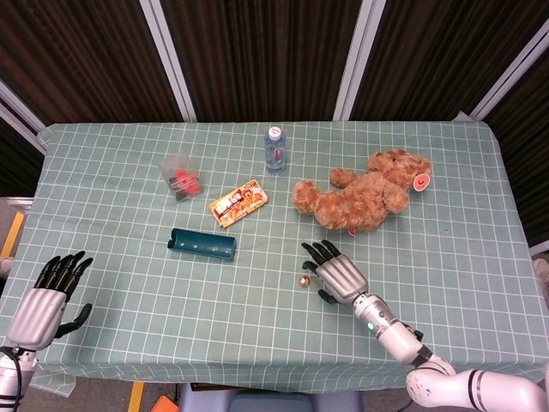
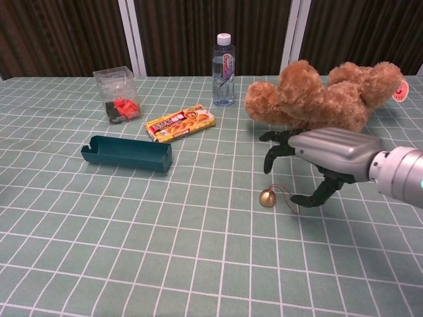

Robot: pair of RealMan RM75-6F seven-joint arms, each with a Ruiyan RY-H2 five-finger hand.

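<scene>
Right hand (image 2: 327, 158) outstretched, fingers (image 2: 276, 141) spread; left hand (image 1: 41, 300) open, palm down.

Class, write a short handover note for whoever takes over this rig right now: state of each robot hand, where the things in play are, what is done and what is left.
Right robot hand: open, fingers spread, hovering just over the small brass bell with its red cord; no contact visible.
Left robot hand: open, holding nothing, at the near left edge of the table; not seen in the chest view.
Bell: on the checked cloth, in front of the teddy bear, which lies on its side.
Done: right hand brought over the bell.
Left: the grasp; the bell is not yet held or lifted.
</scene>
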